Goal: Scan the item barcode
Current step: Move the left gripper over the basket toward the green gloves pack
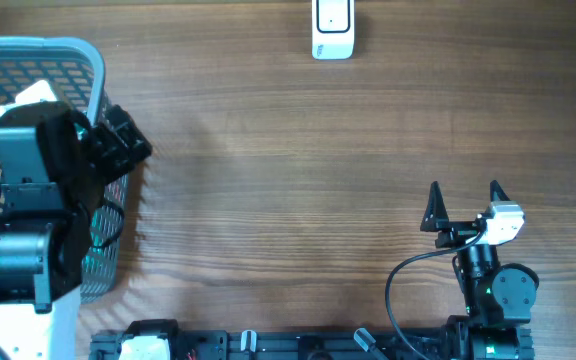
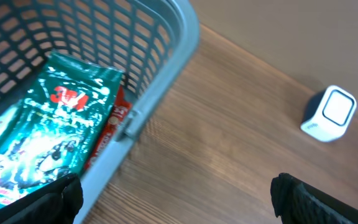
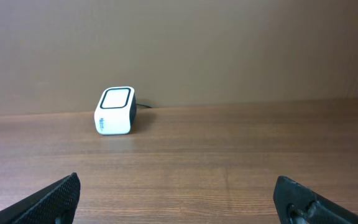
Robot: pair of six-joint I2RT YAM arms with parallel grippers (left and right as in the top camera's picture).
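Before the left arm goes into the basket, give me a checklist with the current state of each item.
1. Left gripper open and empty: ok.
2. Right gripper open and empty: ok.
3. Green packet within reach in the basket: ok, it lies on top, with a red packet under its edge.
4. Left gripper lined up over the packet: not ok, it hangs above the basket's rim, with the packet off to one side.
5. Barcode located on the packet: cannot tell, none shows on the upturned face.
6. Scanner standing upright at the far edge of the table: ok.
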